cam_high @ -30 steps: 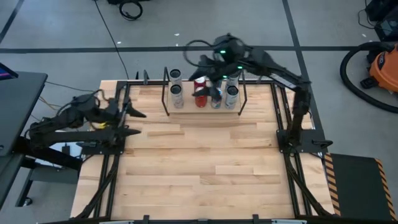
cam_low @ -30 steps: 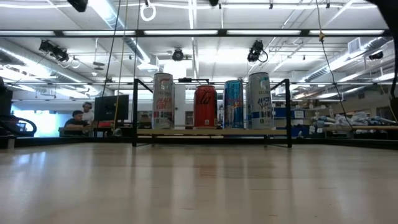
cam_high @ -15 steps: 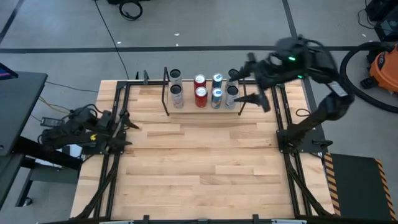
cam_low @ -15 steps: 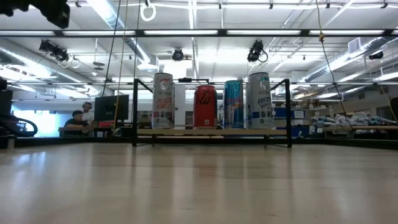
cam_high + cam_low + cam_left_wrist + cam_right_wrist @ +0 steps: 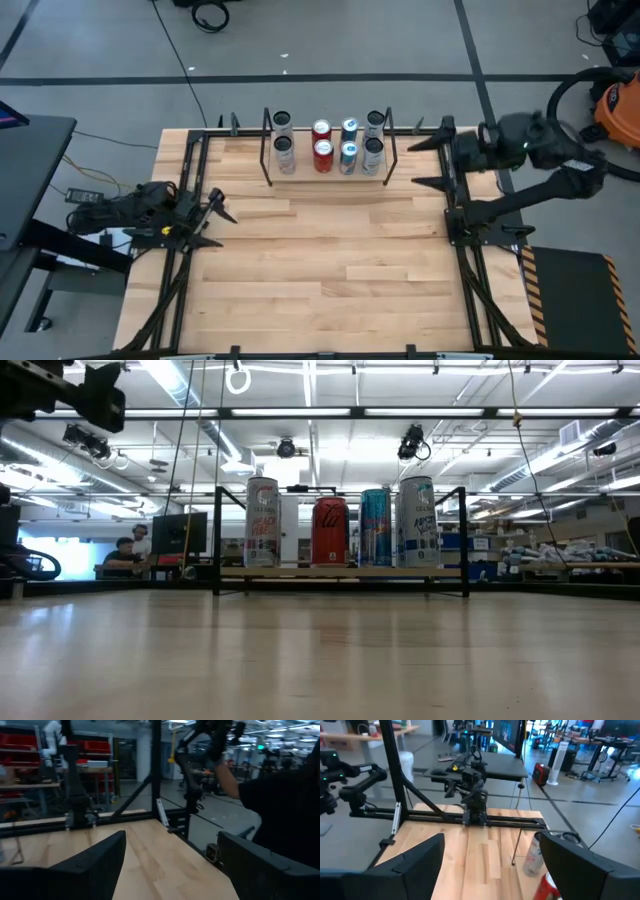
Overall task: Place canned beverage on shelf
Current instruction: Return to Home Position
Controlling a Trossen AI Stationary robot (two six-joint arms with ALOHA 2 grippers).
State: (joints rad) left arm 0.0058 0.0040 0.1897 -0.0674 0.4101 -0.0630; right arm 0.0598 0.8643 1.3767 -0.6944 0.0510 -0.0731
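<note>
Since a second ago the right gripper (image 5: 428,163) has swung off the cans and out past the shelf's right-hand end. It now hangs just beyond the end post, pointing toward that end. Its two fingers (image 5: 415,862) are spread wide with nothing between them. Over the same second the left gripper (image 5: 213,227) has stayed at the table's left edge, well clear of the shelf's left end. Its fingers (image 5: 95,865) are likewise splayed far apart and empty.

The shelf (image 5: 303,170) itself has not shifted. It stands at the far edge of the light-wood table (image 5: 320,270), roughly midway along it. On its board stand eight beverage cans (image 5: 323,150), all upright, in two rows of four. Seen from table height, the near row runs from the shelf's left end to its right: a white-and-pink can (image 5: 262,520), a red can (image 5: 330,532), a blue can (image 5: 376,526) and a white-and-blue can (image 5: 418,520). From above, each has another can straight behind it. Far behind the shelf's left end, a person (image 5: 125,555) sits in the room.
</note>
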